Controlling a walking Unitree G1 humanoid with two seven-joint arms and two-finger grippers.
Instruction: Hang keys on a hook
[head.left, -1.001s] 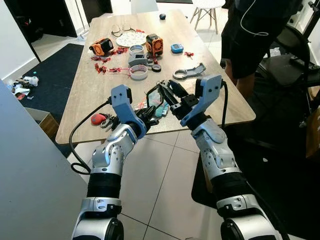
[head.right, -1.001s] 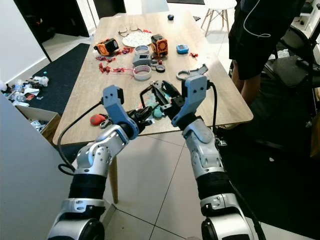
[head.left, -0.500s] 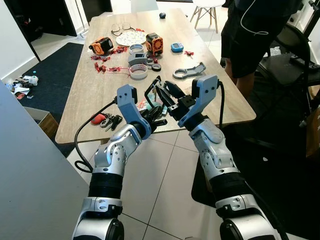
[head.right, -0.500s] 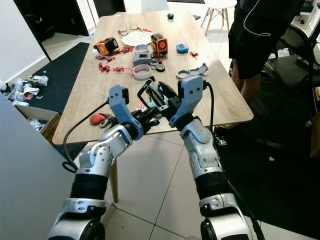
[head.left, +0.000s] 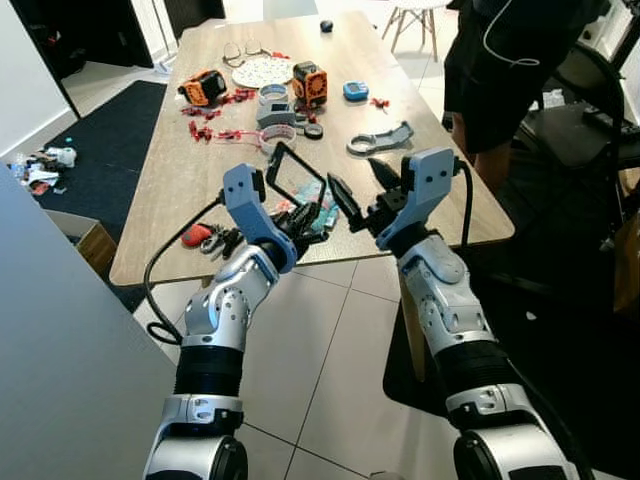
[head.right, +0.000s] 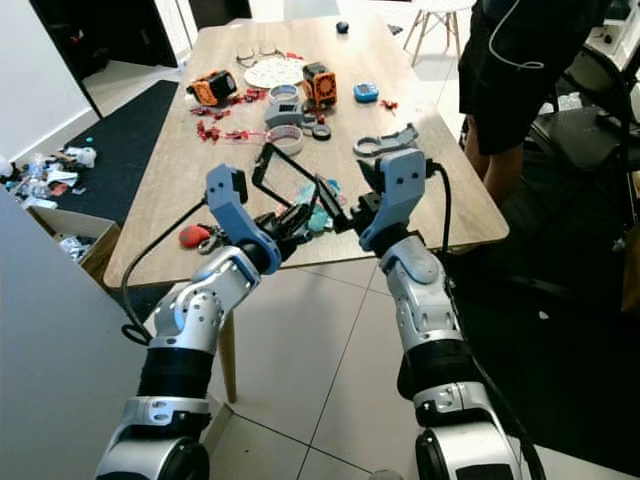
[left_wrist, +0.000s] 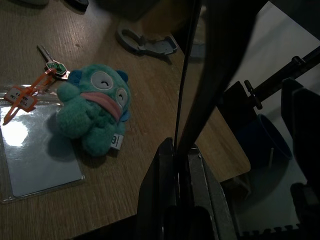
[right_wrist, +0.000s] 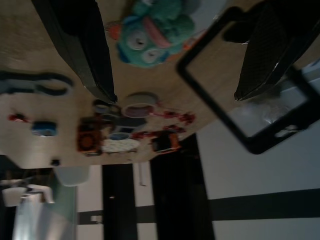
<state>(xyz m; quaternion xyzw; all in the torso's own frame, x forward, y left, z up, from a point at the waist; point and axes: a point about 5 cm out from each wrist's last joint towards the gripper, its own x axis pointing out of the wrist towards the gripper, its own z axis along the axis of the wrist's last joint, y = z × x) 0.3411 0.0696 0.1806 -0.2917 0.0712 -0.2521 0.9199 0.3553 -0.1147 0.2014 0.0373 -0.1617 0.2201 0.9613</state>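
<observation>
Keys (head.left: 222, 241) are lying on the table (head.left: 190, 185) near its front edge while the left gripper (head.left: 300, 212) is pinching a black frame (head.left: 296, 177) and the right gripper (head.left: 358, 190) is hovering wide open, so the frame risks slipping and the keys going uncollected.

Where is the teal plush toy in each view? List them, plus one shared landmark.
Left eye view: teal plush toy at the table's near edge, below the black frame.
Right eye view: same spot.
Left wrist view: beside the clear sleeve.
Right wrist view: between the black fingers.
Shared landmark: grey wrench-shaped part.
</observation>
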